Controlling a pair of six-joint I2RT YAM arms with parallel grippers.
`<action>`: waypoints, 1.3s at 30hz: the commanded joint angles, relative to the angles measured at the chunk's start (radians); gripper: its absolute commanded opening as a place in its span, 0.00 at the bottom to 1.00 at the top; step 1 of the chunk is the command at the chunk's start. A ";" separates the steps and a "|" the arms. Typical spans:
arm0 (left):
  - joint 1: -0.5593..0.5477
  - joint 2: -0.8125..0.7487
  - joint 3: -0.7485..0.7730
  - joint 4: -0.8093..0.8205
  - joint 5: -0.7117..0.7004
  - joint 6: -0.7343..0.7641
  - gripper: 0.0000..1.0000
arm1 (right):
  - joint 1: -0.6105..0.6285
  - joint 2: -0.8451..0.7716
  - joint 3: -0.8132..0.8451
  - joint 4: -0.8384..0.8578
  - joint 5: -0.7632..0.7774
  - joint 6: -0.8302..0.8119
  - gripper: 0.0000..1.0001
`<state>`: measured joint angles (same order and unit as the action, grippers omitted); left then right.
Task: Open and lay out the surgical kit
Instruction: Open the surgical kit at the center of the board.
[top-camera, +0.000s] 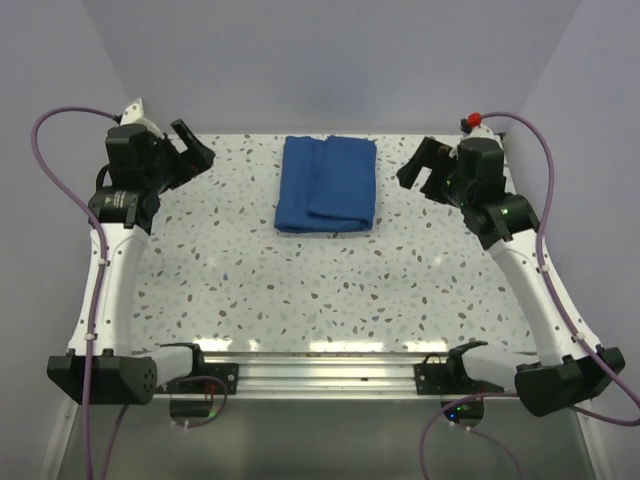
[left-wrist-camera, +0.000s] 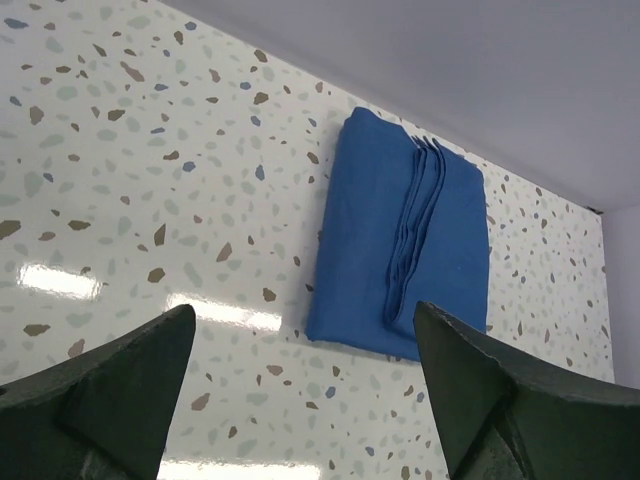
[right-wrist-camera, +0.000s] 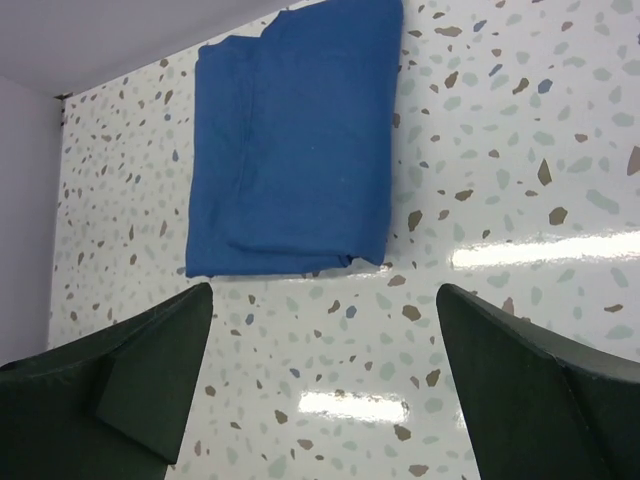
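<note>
You had the surgical kit's royal-blue cloth wrap (top-camera: 327, 184) lying flat as a folded bundle on the speckled table (top-camera: 300, 300), at the middle of its far side. Its stacked fold edges ran down the top face, and the wrap was closed. Your left tool (top-camera: 190, 150) hung over the far left corner, jaws spread wide and holding nothing. Your right tool (top-camera: 423, 168) hung over the far right corner, equally spread and empty. Both tools pointed inward at the bundle, which lay between them and well apart from each.
</note>
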<state>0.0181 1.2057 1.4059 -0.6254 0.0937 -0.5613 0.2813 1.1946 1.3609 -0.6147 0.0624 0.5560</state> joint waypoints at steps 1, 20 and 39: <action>-0.036 0.055 0.086 -0.043 -0.054 0.026 0.95 | 0.006 -0.007 0.021 -0.019 0.063 0.007 0.99; -0.109 -0.064 -0.076 -0.099 -0.174 -0.009 0.93 | 0.384 0.734 0.922 -0.547 0.122 -0.223 0.99; -0.153 -0.155 -0.191 -0.082 -0.178 -0.002 0.93 | 0.495 1.102 1.027 -0.474 0.364 -0.266 0.94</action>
<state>-0.1276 1.0805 1.2232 -0.7280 -0.0795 -0.5575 0.7841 2.2612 2.3165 -1.1023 0.3443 0.3241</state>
